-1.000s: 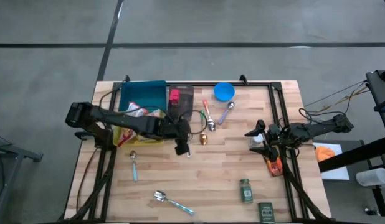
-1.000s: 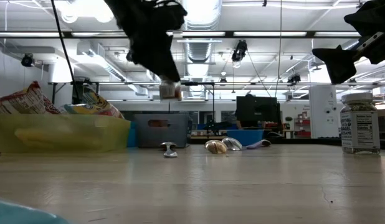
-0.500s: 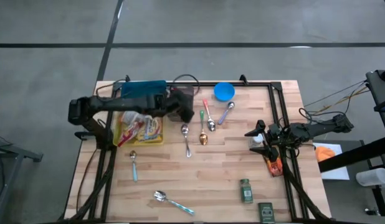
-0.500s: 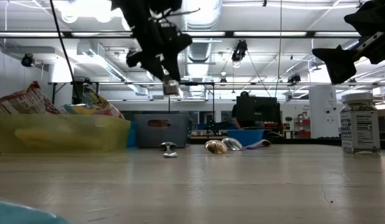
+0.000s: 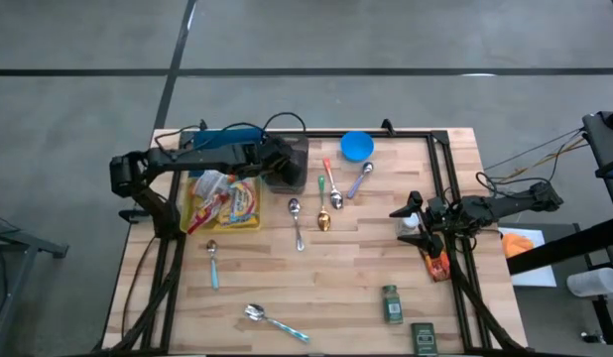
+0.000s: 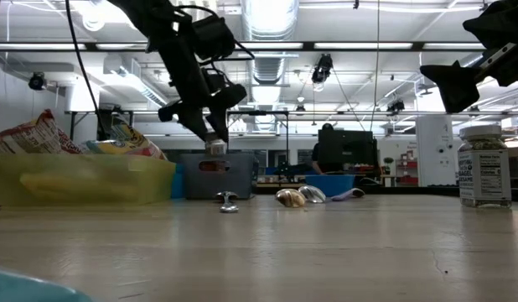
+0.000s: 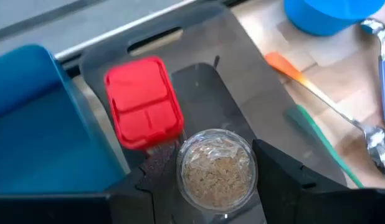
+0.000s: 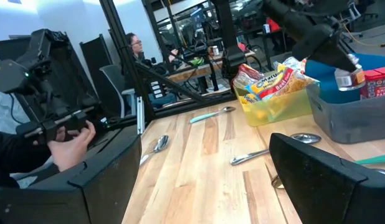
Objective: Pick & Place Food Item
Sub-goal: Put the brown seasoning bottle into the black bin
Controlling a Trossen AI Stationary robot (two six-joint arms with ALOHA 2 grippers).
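The left end effector (image 7: pixel 217 186), clamped on a spice jar (image 7: pixel 217 169), hangs tilted over the grey bin (image 7: pixel 242 68) beside a red box (image 7: pixel 144 110); the right end effector (image 5: pixel 414 220) waits apart, far off.

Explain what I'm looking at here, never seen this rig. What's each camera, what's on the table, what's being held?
Two dark robot arms work at a wooden table. One camera looks straight down, one sits at table height, and one rides on each wrist.

The left gripper holds a small spice jar between its fingers, over a grey bin that has a red-lidded container inside. The right gripper waits open at the table's right edge.

Also on the table: a yellow tray of snack bags, a blue bowl, several spoons and a green spice jar.
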